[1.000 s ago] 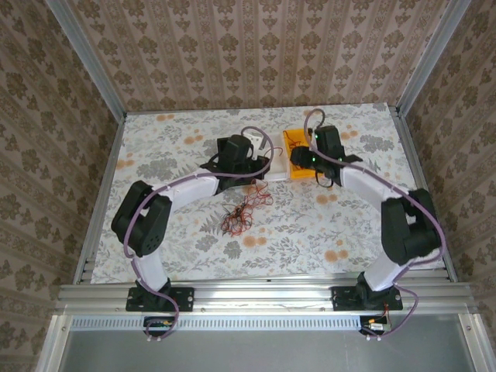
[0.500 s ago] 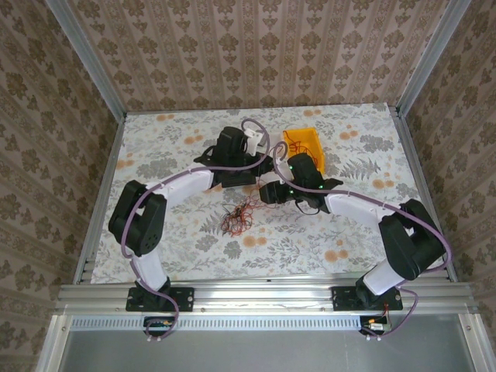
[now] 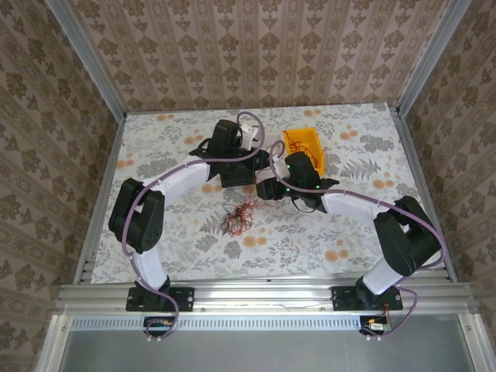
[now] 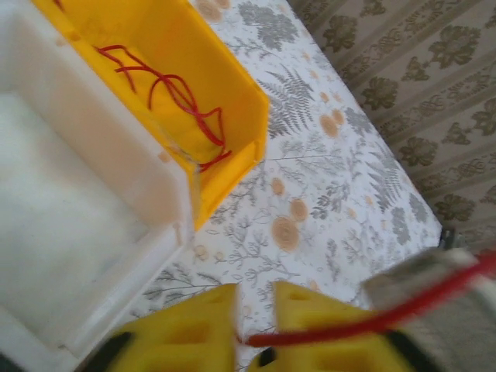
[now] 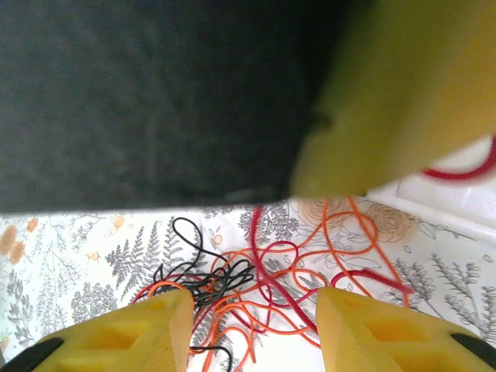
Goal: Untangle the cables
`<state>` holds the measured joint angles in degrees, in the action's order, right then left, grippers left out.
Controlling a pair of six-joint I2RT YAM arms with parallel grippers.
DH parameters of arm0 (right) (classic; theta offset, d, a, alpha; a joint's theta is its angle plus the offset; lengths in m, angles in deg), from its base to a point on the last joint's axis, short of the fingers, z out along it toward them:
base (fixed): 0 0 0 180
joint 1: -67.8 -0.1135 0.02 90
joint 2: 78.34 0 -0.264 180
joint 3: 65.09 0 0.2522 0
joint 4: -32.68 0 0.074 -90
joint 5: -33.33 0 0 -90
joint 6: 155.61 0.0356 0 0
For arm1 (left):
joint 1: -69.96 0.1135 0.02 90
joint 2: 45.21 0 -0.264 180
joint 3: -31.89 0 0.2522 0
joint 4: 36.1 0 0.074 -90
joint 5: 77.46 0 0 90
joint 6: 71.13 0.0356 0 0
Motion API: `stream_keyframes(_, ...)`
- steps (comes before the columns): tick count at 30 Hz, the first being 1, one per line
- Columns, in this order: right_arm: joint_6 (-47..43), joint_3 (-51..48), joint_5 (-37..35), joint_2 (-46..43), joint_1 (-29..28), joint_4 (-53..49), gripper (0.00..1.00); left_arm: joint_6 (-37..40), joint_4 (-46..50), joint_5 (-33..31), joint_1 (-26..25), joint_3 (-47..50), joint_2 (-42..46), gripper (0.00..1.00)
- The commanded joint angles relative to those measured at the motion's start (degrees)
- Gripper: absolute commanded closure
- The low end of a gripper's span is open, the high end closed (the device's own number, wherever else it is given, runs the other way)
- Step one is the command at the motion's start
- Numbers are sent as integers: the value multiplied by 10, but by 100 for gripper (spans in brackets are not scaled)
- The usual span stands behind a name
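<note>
My right tool (image 5: 252, 325) hangs, yellow fingers (image 5: 167, 329) apart, over the loose tangle of thin red, orange and black wires (image 5: 256, 279) on the floral counter (image 3: 349, 225). My left tool (image 4: 254, 329), narrowly parted, has 1 red wire (image 4: 372, 316) draped across it near the white plastic bin (image 4: 93, 155). I judge a wire is still being worked loose. The next move calls for pinching 1 strand.

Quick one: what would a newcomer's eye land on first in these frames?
The cables, a loose red-orange tangle mid-table, with the right hand open over them. Next, the yellow bin at the far side holding a red wire, a white bin against it, and the left hand over the pair.
</note>
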<state>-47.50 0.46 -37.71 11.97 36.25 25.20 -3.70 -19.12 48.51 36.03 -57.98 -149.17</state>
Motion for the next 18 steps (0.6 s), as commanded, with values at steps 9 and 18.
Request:
stream_keyframes(9,-28,-49,-76,-49,3,-73,53,14,-20,-68,9,87,73,9)
stream_keyframes(18,-54,-1,-49,-1,-9,-98,54,-36,-70,-183,66,219,183,11)
